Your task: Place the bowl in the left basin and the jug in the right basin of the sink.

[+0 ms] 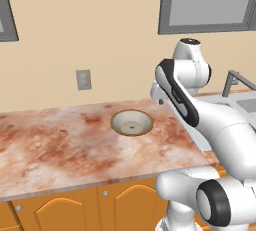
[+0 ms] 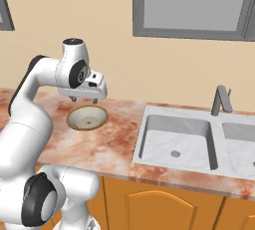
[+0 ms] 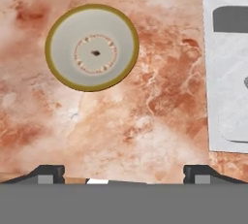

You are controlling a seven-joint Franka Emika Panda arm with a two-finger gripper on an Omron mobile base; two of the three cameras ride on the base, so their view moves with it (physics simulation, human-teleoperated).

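On the reddish-brown marbled stone desk (image 1: pixel 60 145), a wide, shallow cream-beige ceramic bowl with a tan-brown rim (image 1: pixel 131 122) sits upright, a small dark ring marking its centre. It lies to the left of the pale grey stone-like double-basin sink (image 2: pixel 144 124) and well apart from it, with bare desk between the two. In the right base view the two-finger hand of the white arm (image 2: pixel 85 98) hangs high up, nearer the robot than the bowl, and touches nothing. In the hand view the two dark fingertips (image 3: pixel 46 173) stand far apart at the lower edge, so the hand is open and holds nothing; the bowl appears in the upper left of that view and the sink rim at the right edge. The rectangular light-grey left basin (image 2: pixel 174 142) holds only its small round drain. The rectangular light-grey right basin (image 2: pixel 241 142) is cut off by the picture edge, and its contents cannot be told. A grey metal faucet (image 2: pixel 220 99) stands upright on the back rim between the basins. Orange wooden cabinet doors (image 1: pixel 75 207) run below the desk front, and a grey wall socket (image 1: pixel 83 79) is on the beige wall behind the desk.
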